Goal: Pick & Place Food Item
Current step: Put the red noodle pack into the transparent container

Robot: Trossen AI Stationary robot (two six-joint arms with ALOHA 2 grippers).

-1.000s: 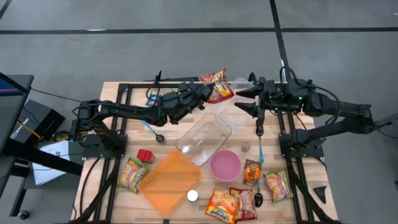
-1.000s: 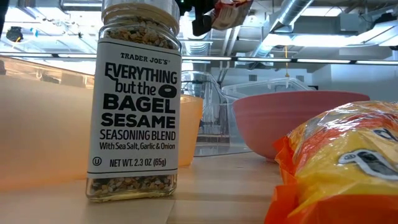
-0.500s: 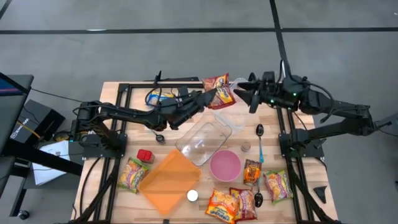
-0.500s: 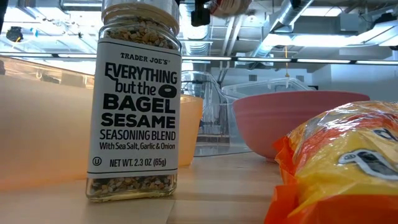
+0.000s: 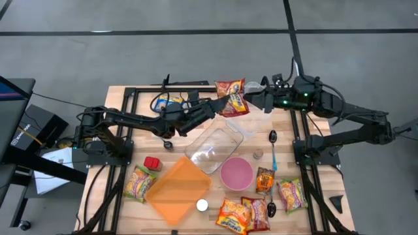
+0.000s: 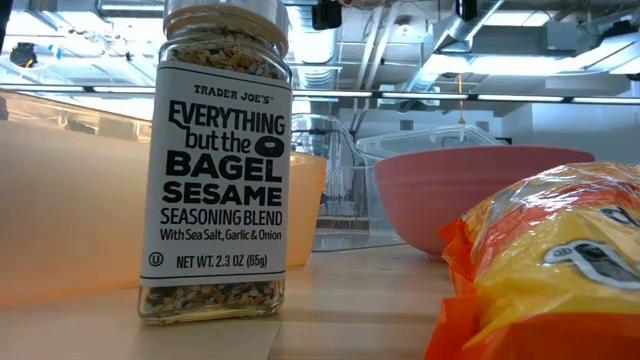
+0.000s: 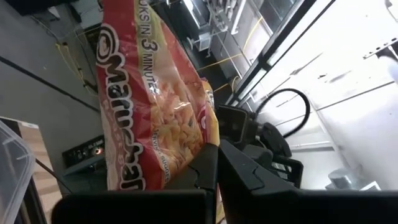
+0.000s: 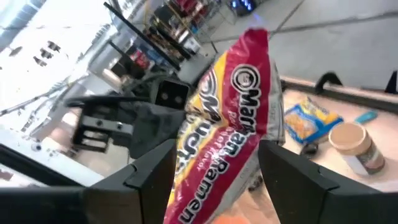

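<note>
A red and yellow ramen packet [image 5: 232, 96] hangs in the air over the far middle of the table. My left gripper [image 5: 221, 104] reaches in from the table's left and is shut on it. The packet takes up part of the left wrist view [image 7: 155, 106]. My right gripper [image 5: 253, 98] is open and level, coming from the table's right. In the right wrist view its two fingers [image 8: 155, 171] stand on either side of the packet [image 8: 239, 118]. I cannot tell whether they touch it. My left gripper pinches the packet's edge [image 7: 202, 146] between its two shut fingers, on the side facing the table's left. The fingers come nearly level from the table's left. The packet is lifted clear of the table and stands beyond the fingertips, toward my right gripper.
A clear container [image 5: 212, 140], a pink bowl [image 5: 236, 173] and an orange container [image 5: 177, 189] lie mid-table. Several ramen packets [image 5: 235, 214] lie along the near edge. Two spoons [image 5: 273, 140] lie at the right. A seasoning jar [image 6: 215, 160] stands close to the low camera.
My left gripper has carried the packet up and a little toward the table's right; in the low view the packet has risen out of the picture's top. My right gripper has kept about its place beside the packet, staying open.
</note>
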